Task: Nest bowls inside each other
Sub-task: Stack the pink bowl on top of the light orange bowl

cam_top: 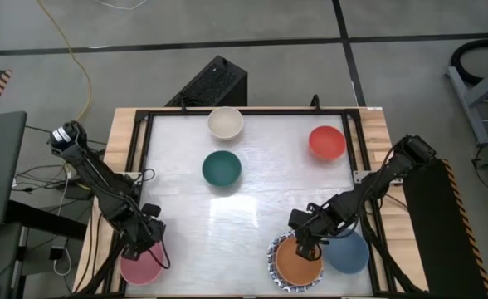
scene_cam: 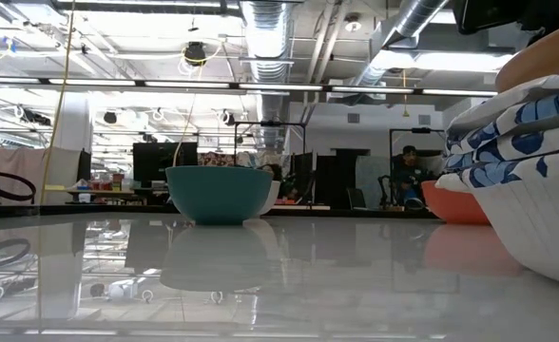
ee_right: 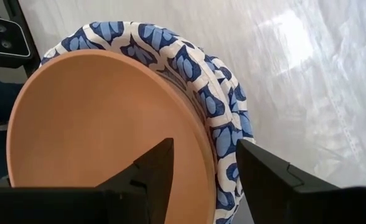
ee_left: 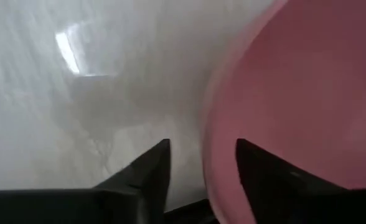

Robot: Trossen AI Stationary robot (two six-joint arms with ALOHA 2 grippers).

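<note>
A pink bowl (cam_top: 140, 267) sits at the table's near left corner. My left gripper (ee_left: 201, 163) is low over it and open. It stands astride the bowl's far rim (ee_left: 205, 134), one finger outside and one over the inside. At the near right, an orange bowl (ee_right: 102, 130) lies nested in a stack of blue-and-white patterned bowls (ee_right: 223, 134). My right gripper (ee_right: 203, 163) is open astride the orange bowl's rim, one finger over its inside and one over the patterned rims. Only part of my right gripper shows in the low view.
A blue bowl (cam_top: 348, 253) stands just right of the stack, under the right arm. A dark green bowl (cam_top: 222, 169) sits mid-table, a cream-white bowl (cam_top: 225, 123) at the far edge and a red bowl (cam_top: 327, 142) far right. A black frame (cam_top: 144, 149) borders the table.
</note>
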